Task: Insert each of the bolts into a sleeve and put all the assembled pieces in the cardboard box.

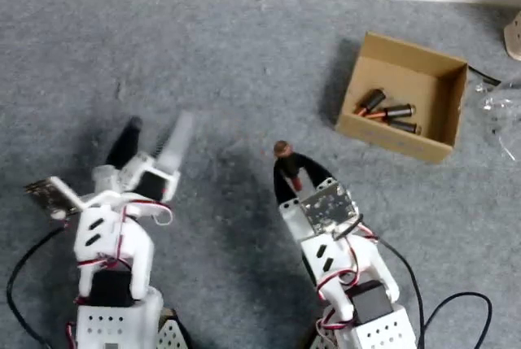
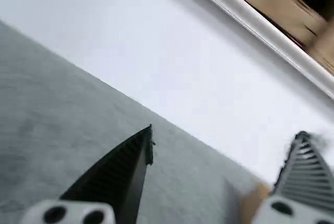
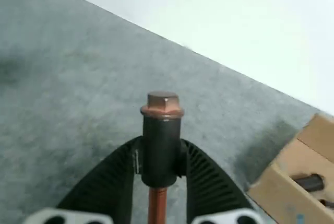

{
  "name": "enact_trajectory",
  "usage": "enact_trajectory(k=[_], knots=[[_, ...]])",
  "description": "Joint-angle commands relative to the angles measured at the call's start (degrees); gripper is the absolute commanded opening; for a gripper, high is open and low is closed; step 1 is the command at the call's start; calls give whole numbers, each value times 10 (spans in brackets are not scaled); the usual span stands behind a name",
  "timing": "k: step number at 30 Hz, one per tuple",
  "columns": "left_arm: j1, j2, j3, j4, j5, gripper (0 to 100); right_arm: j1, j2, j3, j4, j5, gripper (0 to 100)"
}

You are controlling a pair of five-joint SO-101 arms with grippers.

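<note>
Right pincer [image 3: 160, 148] pinches a dark sleeve [image 3: 162, 140] around its middle, with a copper-coloured bolt [image 3: 162, 104] through it. The bolt's flanged hex head sits against the sleeve's far end. In the high view this pincer [image 1: 291, 176] hovers well short of the cardboard box [image 1: 391, 139], on the side nearer the arms. Three assembled pieces [image 1: 387, 111] already lie inside the box. Left pincer [image 2: 226, 131] is spread wide and empty, farther from the box than the right one. The bolt looks like stiff metal, small but dense, and the sleeve looks smooth and rigid, so neither should bend or crush. Only the sleeve is clamped. The flange should stop the bolt sliding through one way, but tipping it head-down could let it slip out. The sleeve's middle seems the safest hold. The shank's threaded end is cut off at the wrist view's edge. From above, the fingers hide most of the sleeve, and one left finger [image 1: 179, 133] is blurred.
</note>
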Motion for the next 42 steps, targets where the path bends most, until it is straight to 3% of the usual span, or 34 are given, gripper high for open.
enact_trajectory(k=[1, 4, 8, 11, 14, 19, 22, 25, 34, 36, 40, 42], knots=[[-36, -7, -26, 27, 13, 375, 32, -11, 34, -102, 6, 8], [-34, -7, -28, 55, 13, 375, 56, -10, 65, -160, 6, 8], [-33, -7, -31, 97, 13, 375, 83, -10, 73, -162, 6, 8], [-1, -7, -31, 118, -29, 361, 104, -10, 73, -155, 6, 8], [37, -7, -31, 130, -83, 261, 128, -10, 73, -142, 6, 8], [40, -7, -30, 127, -122, 0, 153, -10, 73, -114, 6, 8], [40, -7, -30, 127, -123, 40, 153, -10, 73, -96, 8, 8], [40, -7, -31, 127, -123, 2, 154, -10, 73, -80, 9, 8], [39, -5, -28, 133, -126, 7, 160, -10, 73, -24, 9, 8], [35, -5, -36, 171, -176, 7, 178, -10, 73, -18, 10, 8], [36, -4, -59, 259, -409, 6, 209, -10, 73, 7, 10, 8], [44, -7, -43, 257, -437, 6, 216, -10, 73, 33, 10, 8]])
